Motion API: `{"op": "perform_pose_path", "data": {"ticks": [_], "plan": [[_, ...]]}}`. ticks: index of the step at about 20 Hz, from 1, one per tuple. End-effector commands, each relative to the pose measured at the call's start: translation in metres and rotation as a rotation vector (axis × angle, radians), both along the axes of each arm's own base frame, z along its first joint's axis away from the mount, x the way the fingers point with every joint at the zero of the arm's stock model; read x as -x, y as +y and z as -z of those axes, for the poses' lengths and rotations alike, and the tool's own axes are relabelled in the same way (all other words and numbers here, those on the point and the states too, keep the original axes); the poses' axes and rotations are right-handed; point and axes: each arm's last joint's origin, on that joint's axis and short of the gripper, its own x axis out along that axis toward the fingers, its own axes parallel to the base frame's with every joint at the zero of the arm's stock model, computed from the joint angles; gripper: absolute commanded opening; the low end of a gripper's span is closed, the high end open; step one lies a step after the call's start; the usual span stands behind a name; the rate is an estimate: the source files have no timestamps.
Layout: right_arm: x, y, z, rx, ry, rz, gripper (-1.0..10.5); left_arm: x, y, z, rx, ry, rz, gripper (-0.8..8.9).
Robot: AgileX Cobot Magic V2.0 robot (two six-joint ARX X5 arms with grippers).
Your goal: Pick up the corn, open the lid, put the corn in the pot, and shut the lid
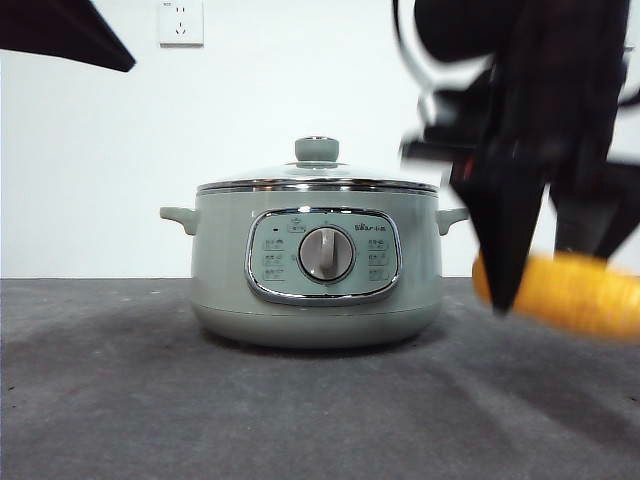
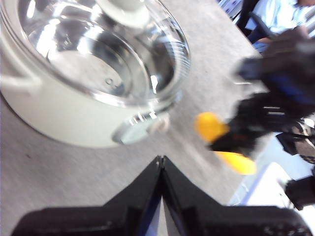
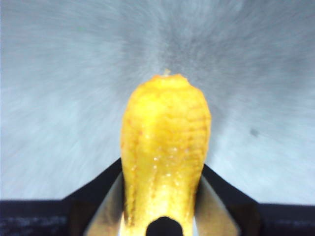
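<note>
While the table [image 1: 150,400] is covered in dark grey cloth, the pot [image 1: 316,270] is set at its middle, sage green, with a dial panel faced forward. The lid [image 1: 317,180] is seated on the pot, glass with a chrome rim and green knob. To one side of the pot, clear of the cloth, the corn [image 3: 165,157] is gripped lengthwise by the right gripper [image 3: 162,196]; one jaw is pressed against each flank, and the yellow tip is projected beyond them. The left gripper [image 2: 161,164] is held above the table near the pot, jaws closed together on nothing. A wall socket [image 1: 180,22] is noted behind.
</note>
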Motion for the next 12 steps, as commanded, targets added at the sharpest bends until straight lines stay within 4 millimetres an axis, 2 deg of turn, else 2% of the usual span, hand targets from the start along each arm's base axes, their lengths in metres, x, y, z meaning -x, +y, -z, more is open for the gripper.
{"op": "perform_pose_path", "data": {"ticks": [1,6,7,8,10,11,12], "plan": [[0.011,-0.009,-0.029,-0.001,-0.062,-0.039,-0.1,-0.017,-0.008,-0.013,-0.060,-0.015,0.041,-0.05],[0.036,-0.031,-0.094,-0.052,-0.235,-0.042,-0.1,-0.052,-0.034,-0.045,-0.260,-0.022,0.032,0.03],[0.041,-0.035,-0.105,-0.070,-0.261,-0.043,-0.1,-0.059,-0.040,-0.050,-0.307,-0.020,0.028,0.46],[0.045,-0.038,-0.114,-0.083,-0.280,-0.043,-0.1,-0.065,-0.044,-0.053,-0.341,-0.016,0.030,1.48],[0.053,-0.045,-0.128,-0.090,-0.324,-0.063,-0.1,-0.075,-0.056,-0.058,-0.408,-0.023,0.058,4.65],[0.057,-0.049,-0.133,-0.086,-0.341,-0.068,-0.1,-0.081,-0.063,-0.060,-0.443,-0.032,0.059,5.55],[0.061,-0.052,-0.137,-0.077,-0.354,-0.074,-0.1,-0.086,-0.069,-0.061,-0.478,-0.041,0.057,5.72]]}}
